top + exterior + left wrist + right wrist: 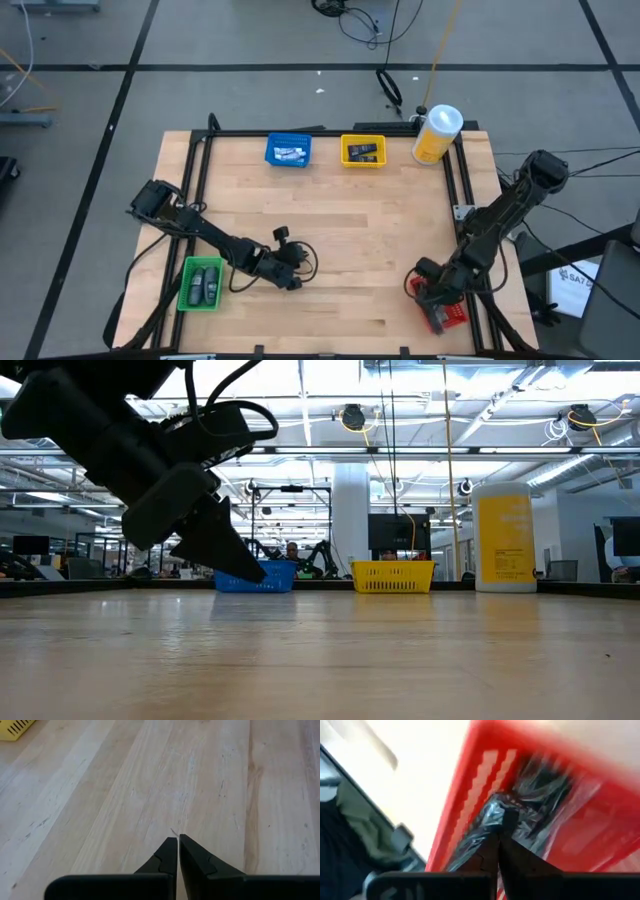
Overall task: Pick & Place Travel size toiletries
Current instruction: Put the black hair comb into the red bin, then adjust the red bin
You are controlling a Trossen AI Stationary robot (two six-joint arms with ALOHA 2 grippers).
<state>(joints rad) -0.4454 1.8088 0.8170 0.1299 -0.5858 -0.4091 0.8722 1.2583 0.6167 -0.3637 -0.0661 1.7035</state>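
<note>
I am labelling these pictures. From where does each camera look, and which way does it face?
High: above, straight down on the table and both arms.
Low: table height, level toward the blue bin; one arm shows.
Left wrist: past the shut left gripper onto bare wood.
Right wrist: past the right gripper into the red bin.
High and low share the yellow bin.

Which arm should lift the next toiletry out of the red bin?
Right. The right gripper is already down in the red bin, fingertips at a silver sachet. The left gripper is shut over bare table.
</note>
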